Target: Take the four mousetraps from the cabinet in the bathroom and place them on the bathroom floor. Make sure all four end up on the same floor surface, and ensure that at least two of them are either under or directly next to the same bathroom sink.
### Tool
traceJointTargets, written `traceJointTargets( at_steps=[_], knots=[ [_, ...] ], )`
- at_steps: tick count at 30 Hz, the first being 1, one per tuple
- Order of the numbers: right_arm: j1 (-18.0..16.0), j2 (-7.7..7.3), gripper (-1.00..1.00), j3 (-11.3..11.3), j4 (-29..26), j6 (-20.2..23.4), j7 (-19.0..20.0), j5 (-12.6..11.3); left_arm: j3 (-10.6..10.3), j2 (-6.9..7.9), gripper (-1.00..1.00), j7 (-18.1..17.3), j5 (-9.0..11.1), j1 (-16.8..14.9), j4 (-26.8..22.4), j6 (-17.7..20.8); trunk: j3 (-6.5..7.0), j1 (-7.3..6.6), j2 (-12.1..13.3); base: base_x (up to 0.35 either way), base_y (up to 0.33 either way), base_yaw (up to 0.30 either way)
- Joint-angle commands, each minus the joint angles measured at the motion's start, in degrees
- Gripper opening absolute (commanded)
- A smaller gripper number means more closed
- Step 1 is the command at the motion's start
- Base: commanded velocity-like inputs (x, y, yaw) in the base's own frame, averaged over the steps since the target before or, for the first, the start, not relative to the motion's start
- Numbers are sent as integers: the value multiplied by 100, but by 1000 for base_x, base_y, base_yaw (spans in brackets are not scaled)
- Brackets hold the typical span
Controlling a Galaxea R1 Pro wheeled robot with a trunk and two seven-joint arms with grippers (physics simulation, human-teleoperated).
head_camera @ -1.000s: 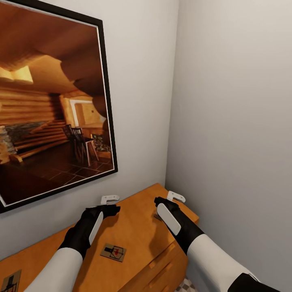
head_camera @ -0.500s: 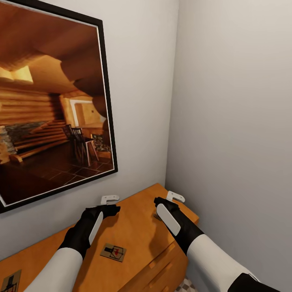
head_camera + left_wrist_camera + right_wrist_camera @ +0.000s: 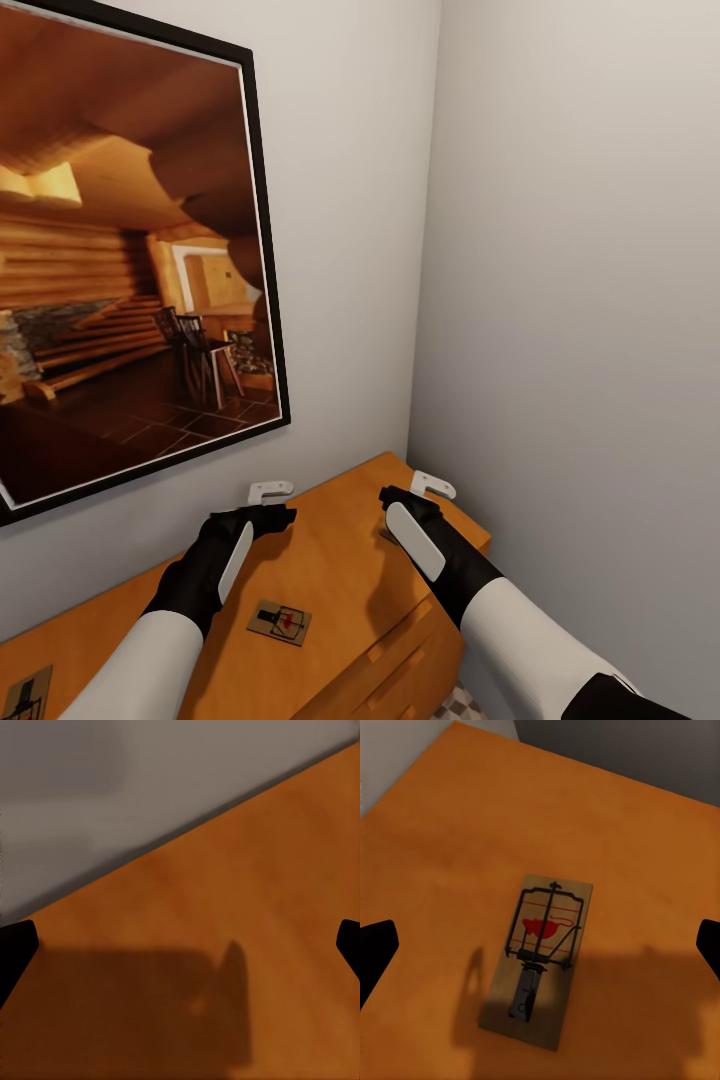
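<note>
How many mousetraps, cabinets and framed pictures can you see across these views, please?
Mousetraps: 3 (a second at the head view's lower left, a third in the right wrist view)
Cabinet: 1
Framed picture: 1
Total: 5

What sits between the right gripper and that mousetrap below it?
Nothing: the right wrist view shows the brown wooden mousetrap lying alone on bare orange cabinet top.

You've got no readable text anywhere: the mousetrap [image 3: 540, 960] carries only a red mark with no lettering, and the framed picture [image 3: 130, 260] has none.
</note>
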Motion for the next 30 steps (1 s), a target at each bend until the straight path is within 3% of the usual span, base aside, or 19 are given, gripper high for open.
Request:
traceJointTargets(
  at_steps=[1,20,30],
  knots=[
    [-7,-4,100,17,-8,32,-37,-19,20,-7,100,-2,3,-4,-8,32,-12,3,-11,0,0,0],
    [-7,-4,100,9,-8,32,-29,-26,10,-12,100,17,9,-4,-8,26,-317,376,-693,0,0,0],
    [-7,-4,100,9,3,32,-28,-41,8,-14,100,19,11,-4,-8,23,-317,376,-693,0,0,0]
  ],
)
